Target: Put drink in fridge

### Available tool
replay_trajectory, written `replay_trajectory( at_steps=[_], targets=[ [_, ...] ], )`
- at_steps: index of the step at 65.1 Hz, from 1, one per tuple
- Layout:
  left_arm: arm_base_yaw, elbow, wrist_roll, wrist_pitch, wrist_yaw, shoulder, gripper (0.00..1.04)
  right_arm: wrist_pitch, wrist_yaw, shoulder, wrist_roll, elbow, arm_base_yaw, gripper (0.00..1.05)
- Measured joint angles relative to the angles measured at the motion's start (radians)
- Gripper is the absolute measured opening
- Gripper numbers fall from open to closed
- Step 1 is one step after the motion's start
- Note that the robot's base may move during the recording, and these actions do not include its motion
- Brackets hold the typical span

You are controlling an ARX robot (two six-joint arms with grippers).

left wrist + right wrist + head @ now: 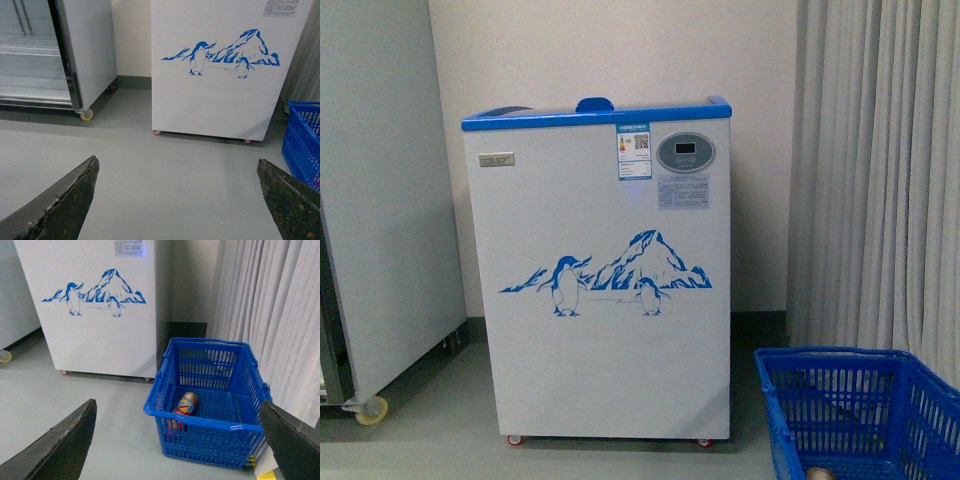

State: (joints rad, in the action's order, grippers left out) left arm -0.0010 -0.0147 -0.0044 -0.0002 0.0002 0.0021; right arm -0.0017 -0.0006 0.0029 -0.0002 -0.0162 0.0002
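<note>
Your right hand (176, 403), spread wide and empty, hung nearest the colourful drink bottle (186, 403) lying on its side, pointing away, in the blue plastic basket (200, 423).

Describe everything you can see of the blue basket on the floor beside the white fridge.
The blue basket is a rectangular shopping basket, seemingly plastic, with slotted lattice walls, a perforated base and a thick rolled rim. It stands upright on the grey floor, apart from the fridge, on its right as the robot faces it, close to the pale curtain. Inside, one drink container with a colourful label lies on its side on the base.
</note>
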Motion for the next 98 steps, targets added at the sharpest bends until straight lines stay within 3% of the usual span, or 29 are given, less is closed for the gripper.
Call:
replay_trajectory(
  at_steps=[98],
  targets=[
    [0.0,0.0,0.0,0.0,0.0,0.0,0.97,0.0,0.0,0.0,0.0,0.0,0.0,0.97]
  ],
)
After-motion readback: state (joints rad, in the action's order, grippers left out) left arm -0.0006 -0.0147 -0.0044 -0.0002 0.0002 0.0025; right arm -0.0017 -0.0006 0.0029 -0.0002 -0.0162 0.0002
